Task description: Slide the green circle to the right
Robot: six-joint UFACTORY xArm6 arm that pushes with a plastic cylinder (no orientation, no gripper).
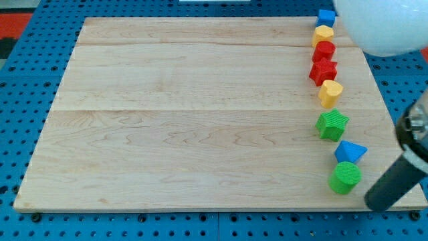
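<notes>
Near the bench's bottom-right corner, my tip (372, 203) rests just right of the green circle (345, 178), seemingly apart; no gripper fitted. Approach phase: tip must reposition to the circle's left.

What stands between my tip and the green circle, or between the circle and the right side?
Nothing visible. My tip sits just to the view's right of the green circle, so the tip itself occupies the path rightward. The blue triangle lies above, clear of it.

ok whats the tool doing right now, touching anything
No gripper, just a rod: my tip sits at the view's right of the green circle, holding nothing; contact cannot be told.
</notes>
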